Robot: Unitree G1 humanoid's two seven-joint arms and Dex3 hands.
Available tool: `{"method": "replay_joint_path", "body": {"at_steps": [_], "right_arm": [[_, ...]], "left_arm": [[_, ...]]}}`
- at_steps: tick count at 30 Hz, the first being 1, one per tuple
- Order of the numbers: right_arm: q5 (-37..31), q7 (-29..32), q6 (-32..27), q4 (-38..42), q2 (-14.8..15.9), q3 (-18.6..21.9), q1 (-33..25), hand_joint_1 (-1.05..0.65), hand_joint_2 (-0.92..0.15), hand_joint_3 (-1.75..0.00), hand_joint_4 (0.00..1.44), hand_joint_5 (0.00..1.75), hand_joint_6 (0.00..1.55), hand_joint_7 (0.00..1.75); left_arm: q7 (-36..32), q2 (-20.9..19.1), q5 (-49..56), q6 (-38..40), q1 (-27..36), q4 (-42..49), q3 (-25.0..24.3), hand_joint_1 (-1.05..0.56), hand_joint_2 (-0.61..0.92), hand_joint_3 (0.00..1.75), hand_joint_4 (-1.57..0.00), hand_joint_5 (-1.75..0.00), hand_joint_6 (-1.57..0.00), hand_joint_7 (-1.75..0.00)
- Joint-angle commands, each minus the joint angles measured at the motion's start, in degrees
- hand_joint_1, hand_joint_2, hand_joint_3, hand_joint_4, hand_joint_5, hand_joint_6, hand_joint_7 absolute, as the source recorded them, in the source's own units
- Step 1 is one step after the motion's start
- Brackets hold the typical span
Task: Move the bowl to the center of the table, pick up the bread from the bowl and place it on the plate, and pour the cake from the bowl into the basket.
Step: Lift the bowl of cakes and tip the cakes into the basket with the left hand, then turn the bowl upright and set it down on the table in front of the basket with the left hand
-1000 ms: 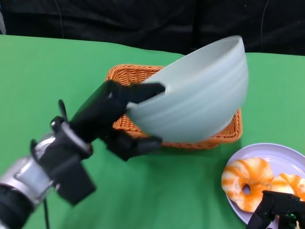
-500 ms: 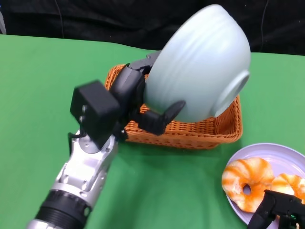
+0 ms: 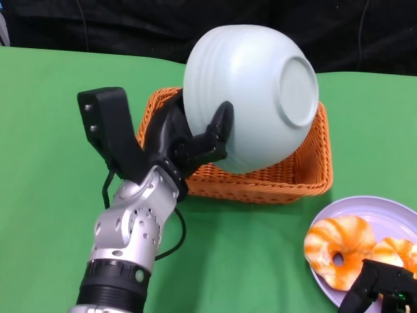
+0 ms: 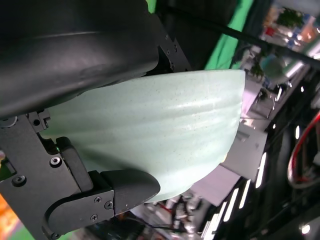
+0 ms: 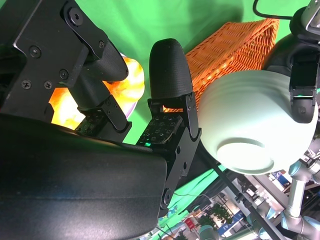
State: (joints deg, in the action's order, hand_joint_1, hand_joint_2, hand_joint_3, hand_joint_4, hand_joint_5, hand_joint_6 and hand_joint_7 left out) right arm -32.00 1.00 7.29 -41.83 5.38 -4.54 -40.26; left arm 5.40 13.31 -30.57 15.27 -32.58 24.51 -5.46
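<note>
Bright, even overhead light on my feeds; the head view is sharp, the wrist views soft up close.

From the head camera I see the green table (image 3: 39,130) evenly lit, with only faint soft shadow beside the basket (image 3: 260,182) and a black, unlit backdrop behind. The bowl (image 3: 251,98) carries a mild sheen, no hard glare. On my right wrist feed the right hand (image 5: 125,120) is dark, and the bread (image 5: 131,85) glows overexposed. The left wrist feed shows blurred ceiling strip lights behind the bowl.
</note>
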Motion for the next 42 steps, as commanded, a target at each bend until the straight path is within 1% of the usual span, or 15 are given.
{"method": "replay_joint_path", "body": {"at_steps": [1,4,6,9,13,18,27,30,32,34,37,41,42], "right_arm": [[0.54,-0.36,3.11,-0.65,1.48,-1.18,-1.15,0.10,-0.13,-1.66,0.98,1.75,0.87,1.40],[0.29,-0.09,3.23,-0.61,1.51,-1.53,-1.14,0.10,-0.13,-1.66,0.97,1.75,0.87,1.40],[0.42,-0.09,3.11,-0.63,1.56,-1.59,-1.11,0.09,-0.13,-1.66,0.98,1.75,0.87,1.40],[0.52,-0.12,2.91,-0.81,1.64,-1.47,-1.21,0.09,-0.13,-1.66,0.98,1.75,0.87,1.39],[0.35,0.12,3.05,-0.52,1.75,-1.54,-0.85,0.09,-0.13,-1.65,0.98,1.75,0.87,1.39],[0.62,0.26,3.07,-0.63,1.84,-1.64,-0.92,0.09,-0.14,-1.65,0.97,1.75,0.87,1.39],[1.28,-0.14,2.29,-1.04,2.18,-1.28,-1.25,0.07,-0.14,-1.64,0.96,1.75,0.86,1.38],[1.37,-0.14,2.42,-1.01,2.20,-1.17,-1.10,0.08,-0.15,-1.64,0.95,1.75,0.86,1.39],[1.30,-0.06,2.45,-1.03,2.16,-1.17,-1.08,0.09,-0.15,-1.63,0.95,1.75,0.86,1.39],[1.30,0.16,2.82,-0.95,2.20,-1.15,-1.00,0.09,-0.15,-1.63,0.95,1.75,0.86,1.39],[1.48,0.37,3.16,-0.79,2.27,-1.10,-0.87,0.09,-0.15,-1.64,0.96,1.75,0.86,1.39],[1.81,0.82,3.53,-0.86,2.31,-0.75,-0.63,0.09,-0.15,-1.64,0.96,1.75,0.86,1.39],[1.88,0.93,3.66,-0.87,2.37,-0.67,-0.61,0.09,-0.15,-1.64,0.97,1.75,0.86,1.39]], "left_arm": [[-2.31,1.49,-3.22,2.93,-2.66,-0.45,-3.80,-0.20,0.34,1.75,-1.11,-1.75,-0.91,-1.75],[-6.49,3.28,-7.18,7.01,-3.45,-0.36,-8.01,-0.21,0.33,1.73,-1.12,-1.75,-0.90,-1.75],[-8.43,3.93,-9.45,8.86,-3.90,-0.23,-9.85,-0.23,0.34,1.71,-1.12,-1.75,-0.88,-1.75],[-8.03,4.34,-13.05,10.61,-4.05,0.41,-12.01,-0.29,0.32,1.71,-1.12,-1.75,-0.84,-1.75],[-2.12,3.21,-18.25,12.54,-4.18,4.28,-14.84,-0.34,0.27,1.69,-1.11,-1.75,-0.85,-1.75],[2.31,1.95,-19.24,12.68,-4.27,7.84,-15.84,-0.33,0.24,1.68,-1.11,-1.75,-0.87,-1.75],[4.08,1.28,-18.01,11.90,-4.40,8.44,-15.55,-0.34,0.24,1.68,-1.11,-1.75,-0.87,-1.75],[10.27,-0.91,-10.86,6.34,-2.80,5.92,-10.02,-0.31,0.26,1.72,-1.14,-1.75,-0.92,-1.75],[13.18,-1.77,-8.10,3.91,-2.17,5.22,-8.28,-0.30,0.27,1.73,-1.14,-1.75,-0.93,-1.75],[15.62,-3.12,-4.59,1.22,-1.23,3.82,-6.03,-0.25,0.29,1.72,-1.14,-1.75,-0.95,-1.70],[17.32,-4.20,-1.42,-0.93,-0.30,2.31,-4.21,-0.22,0.27,1.71,-1.13,-1.75,-0.99,-1.64],[24.40,-8.31,5.50,-8.57,3.03,-1.30,0.94,-0.17,0.25,1.71,-1.14,-1.75,-0.98,-1.64],[25.76,-8.91,6.26,-9.76,3.49,-1.62,1.50,-0.16,0.26,1.69,-1.13,-1.75,-0.97,-1.64]]}}
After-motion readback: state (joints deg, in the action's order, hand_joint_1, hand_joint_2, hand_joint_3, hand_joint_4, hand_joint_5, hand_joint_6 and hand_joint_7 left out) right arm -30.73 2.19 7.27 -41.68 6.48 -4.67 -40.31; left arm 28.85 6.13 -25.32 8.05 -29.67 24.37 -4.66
